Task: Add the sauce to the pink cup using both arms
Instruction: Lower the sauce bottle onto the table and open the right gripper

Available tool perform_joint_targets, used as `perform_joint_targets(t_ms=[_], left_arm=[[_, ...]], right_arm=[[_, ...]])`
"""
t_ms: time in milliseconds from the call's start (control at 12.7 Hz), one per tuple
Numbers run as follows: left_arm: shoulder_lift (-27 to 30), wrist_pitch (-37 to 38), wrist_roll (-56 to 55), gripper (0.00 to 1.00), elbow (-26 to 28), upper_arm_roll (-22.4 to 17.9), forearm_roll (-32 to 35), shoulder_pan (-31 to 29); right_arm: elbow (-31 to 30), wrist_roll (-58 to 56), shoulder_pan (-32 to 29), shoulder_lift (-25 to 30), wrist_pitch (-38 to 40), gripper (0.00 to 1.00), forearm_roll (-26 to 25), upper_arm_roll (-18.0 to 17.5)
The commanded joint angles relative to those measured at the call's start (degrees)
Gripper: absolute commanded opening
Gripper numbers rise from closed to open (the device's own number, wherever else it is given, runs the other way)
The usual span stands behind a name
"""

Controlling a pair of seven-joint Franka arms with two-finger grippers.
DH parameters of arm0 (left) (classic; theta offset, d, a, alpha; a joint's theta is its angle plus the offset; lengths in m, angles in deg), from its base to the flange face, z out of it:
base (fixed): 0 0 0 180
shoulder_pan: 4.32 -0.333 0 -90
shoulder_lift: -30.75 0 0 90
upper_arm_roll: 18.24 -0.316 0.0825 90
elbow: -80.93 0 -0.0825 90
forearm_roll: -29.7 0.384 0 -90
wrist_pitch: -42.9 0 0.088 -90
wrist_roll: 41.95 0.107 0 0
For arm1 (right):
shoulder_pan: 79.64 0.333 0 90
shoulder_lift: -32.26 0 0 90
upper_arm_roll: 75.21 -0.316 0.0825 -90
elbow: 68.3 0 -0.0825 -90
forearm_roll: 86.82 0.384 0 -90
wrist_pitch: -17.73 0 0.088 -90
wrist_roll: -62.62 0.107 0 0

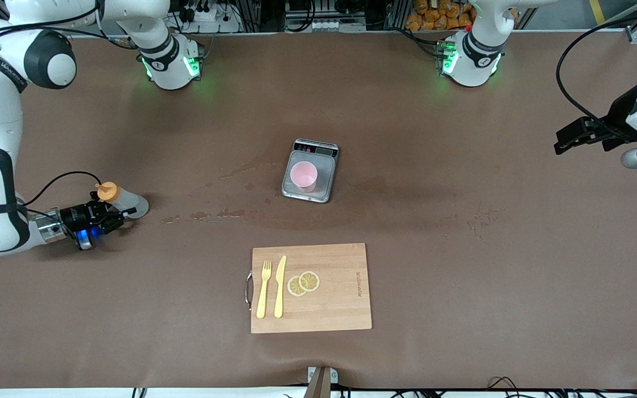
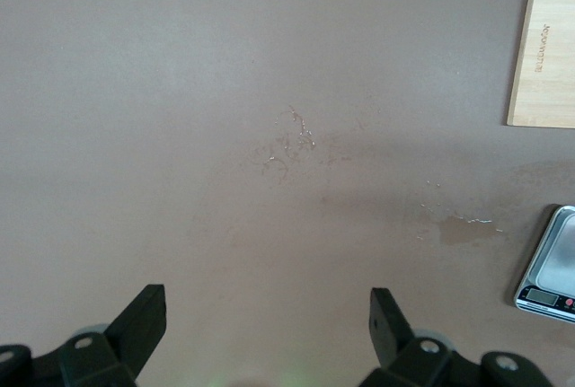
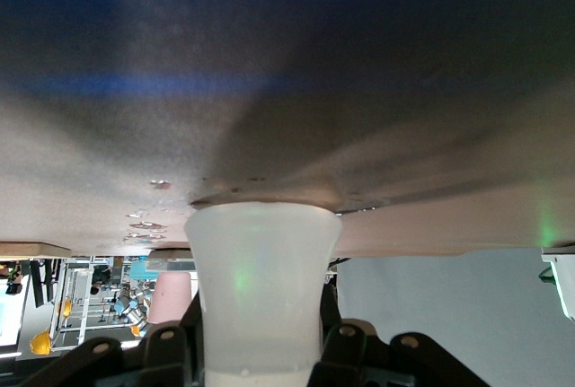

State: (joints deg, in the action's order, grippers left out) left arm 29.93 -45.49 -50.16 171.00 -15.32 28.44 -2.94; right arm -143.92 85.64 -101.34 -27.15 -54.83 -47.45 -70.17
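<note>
Sauce bottle: translucent, orange nozzle cap, standing on the brown counter at the right arm's end; body between the fingers of the right end effector.
Right end effector: low at the counter, fingers on either side of the bottle's lower body; firm pinch or slack hold, cannot tell.
Pink cup: upright on a small silver scale mid-counter, well apart from the bottle.
Left end effector: raised over the left arm's end of the counter, fingers spread wide, holding nothing; arm waiting.
Wooden cutting board: nearer the front camera than the scale; bearing a yellow fork, a yellow knife, two lemon slices.
Wet stains: on the counter between bottle and scale.
</note>
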Motion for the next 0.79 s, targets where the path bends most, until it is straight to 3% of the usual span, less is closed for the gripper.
perform_joint_targets(t_ms=[0, 710], left_arm=[[-0.2, -0.3, 1.0, 1.0, -0.4, 0.2, -0.2, -0.4], [0.8, -0.7, 1.4, 1.0, -0.5, 0.2, -0.2, -0.8]], right_arm=[[0.1, 0.0, 0.3, 0.4, 0.4, 1.0, -0.3, -0.1], [8.4, 3.7, -2.1, 3.1, 6.2, 1.0, -2.4, 0.3]])
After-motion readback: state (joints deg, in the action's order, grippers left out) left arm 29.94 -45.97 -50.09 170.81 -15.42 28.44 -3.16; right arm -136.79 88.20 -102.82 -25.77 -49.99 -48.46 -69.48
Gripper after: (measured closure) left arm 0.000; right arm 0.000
